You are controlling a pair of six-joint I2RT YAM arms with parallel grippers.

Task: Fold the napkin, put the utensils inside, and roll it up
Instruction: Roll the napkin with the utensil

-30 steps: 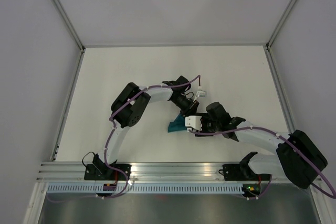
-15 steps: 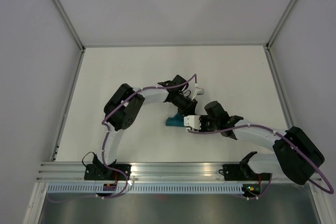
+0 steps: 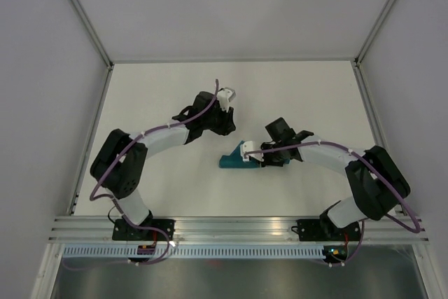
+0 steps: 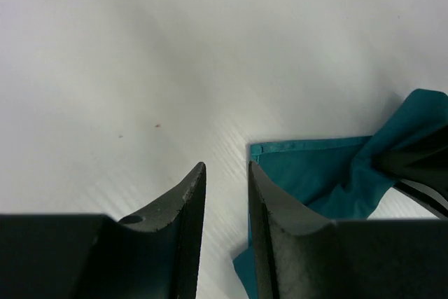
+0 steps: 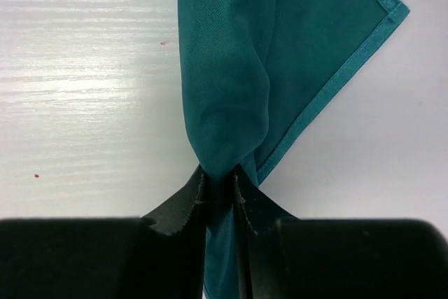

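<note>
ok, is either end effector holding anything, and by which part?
The right end effector pinches a bunched fold of the napkin. The left end effector holds nothing, jaws apart.

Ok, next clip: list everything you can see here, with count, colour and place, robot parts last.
napkin: one, teal-green, bunched up near the middle of the table
utensils: none to be seen in any view
table: one, white, under everything
walls: three, pale grey, on the left, far and right sides of the table
rail: one, silver metal, along the near edge, carrying both arm bases
left arm: one, black and white with a purple cable, reaching in from the left
right arm: one, same colours, reaching in from the right
left gripper: one, black, open and empty, by the napkin's hemmed edge
right gripper: one, black, shut on a fold of the napkin
</note>
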